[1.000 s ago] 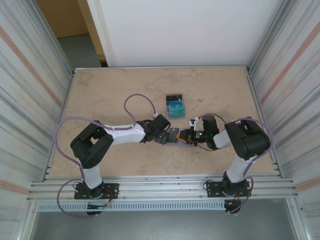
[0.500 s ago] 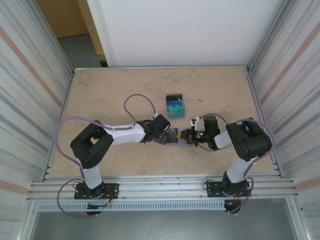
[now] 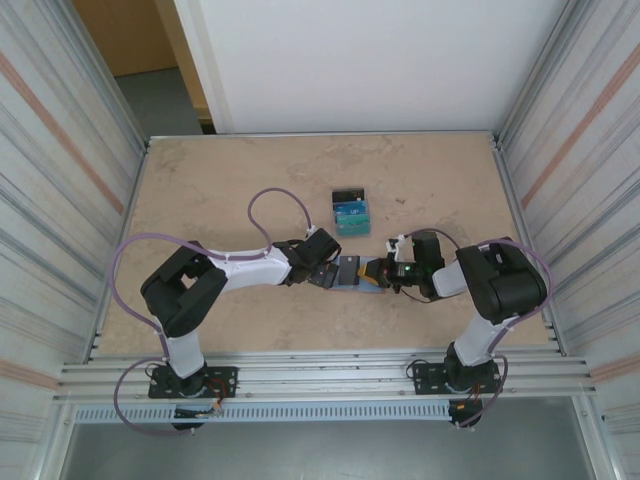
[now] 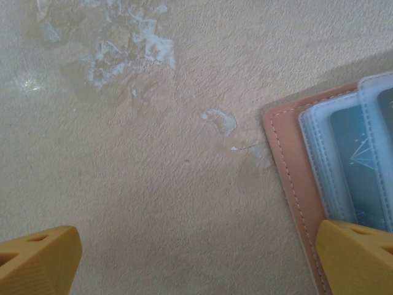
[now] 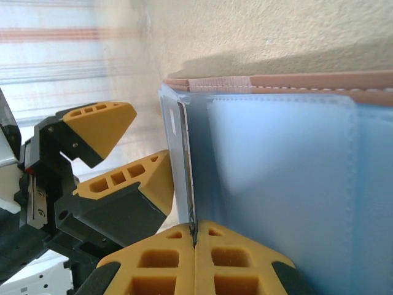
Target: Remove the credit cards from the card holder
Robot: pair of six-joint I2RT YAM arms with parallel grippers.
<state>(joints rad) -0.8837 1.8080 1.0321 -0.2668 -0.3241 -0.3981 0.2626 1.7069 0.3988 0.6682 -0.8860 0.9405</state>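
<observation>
**Right wrist view: pads pinched shut on a card at the holder's pocket**

Right wrist footage showed the right gripper (image 5: 194, 243) with its two yellow pads pressed flat together. They clamped the lower end of a thin card (image 5: 184, 160), seen edge-on at the mouth of a pocket. The card holder (image 5: 276, 82) lay against the table, its salmon border along the top. A blue-grey pocket (image 5: 276, 184) spread away to the right of the card. Just past the card's edge stood the left gripper (image 5: 146, 140), its fingers spread apart with nothing between them.

From the left wrist, the left gripper (image 4: 196, 258) was wide open. One yellow fingertip (image 4: 37, 258) hung over the bare table (image 4: 153, 153), and the other sat at the stitched salmon border of the card holder (image 4: 284, 153). Whether that tip touched the holder could not be told. The layered pockets (image 4: 316, 147) held a tucked card (image 4: 359, 166), dark teal with a pale line drawing.

From above, the card holder (image 3: 350, 272) lay open on the table (image 3: 220, 180) between the two arms. The left gripper (image 3: 325, 272) was at its left end and the right gripper (image 3: 377, 274) at its right end, the two facing each other. Farther back on the table, apart from the holder, the loose cards (image 3: 350, 211) lay together, a black one at the far side and a teal one nearer.
</observation>
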